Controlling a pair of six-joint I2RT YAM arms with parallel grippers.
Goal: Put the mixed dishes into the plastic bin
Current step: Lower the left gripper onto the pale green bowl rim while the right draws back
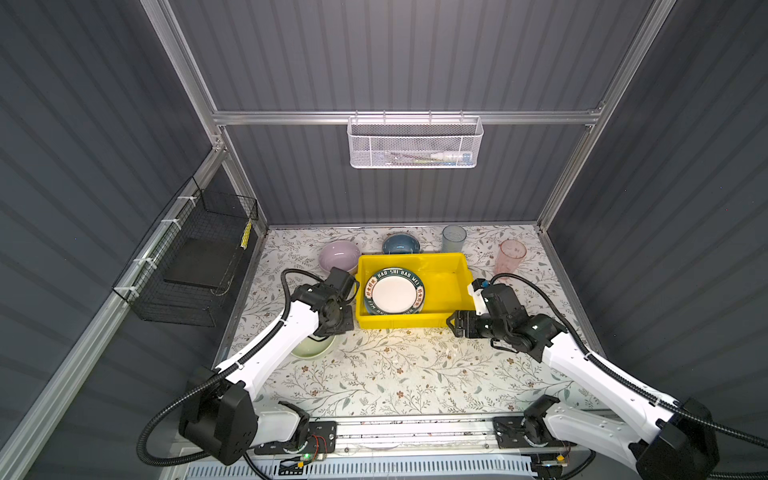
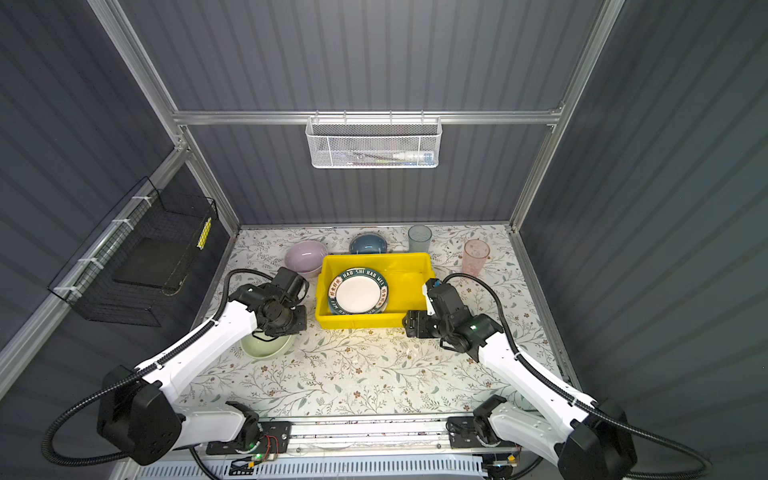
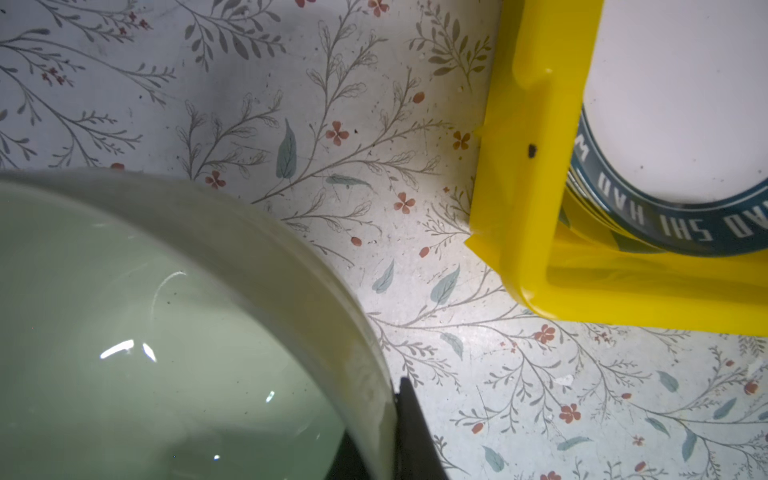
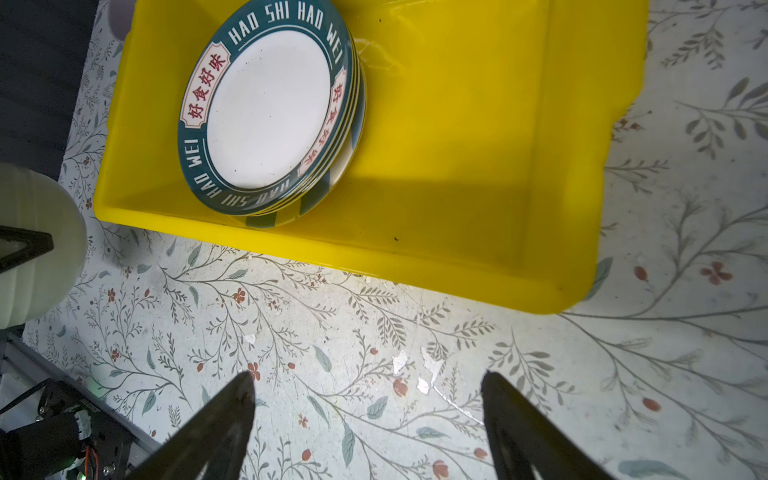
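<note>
My left gripper (image 3: 390,403) is shut on the rim of the pale green bowl (image 3: 145,332), one finger (image 3: 413,432) outside the wall. In both top views this bowl (image 1: 312,348) (image 2: 266,348) shows under the left wrist, front-left of the yellow plastic bin (image 1: 411,256) (image 2: 376,256). A stack of plates lies in the bin's left half, the lettered plate (image 1: 395,291) (image 4: 266,112) on top and a striped plate (image 4: 316,200) at the bottom. My right gripper (image 1: 454,324) (image 4: 368,386) stands open and empty over the table by the bin's front right corner.
Behind the bin stand a lilac bowl (image 1: 338,254), a blue bowl (image 1: 400,244) and a blue tumbler (image 1: 454,238); a pink tumbler (image 1: 511,255) stands to its right. A white mesh basket (image 1: 413,143) hangs on the back wall, a black wire basket (image 1: 195,257) on the left wall.
</note>
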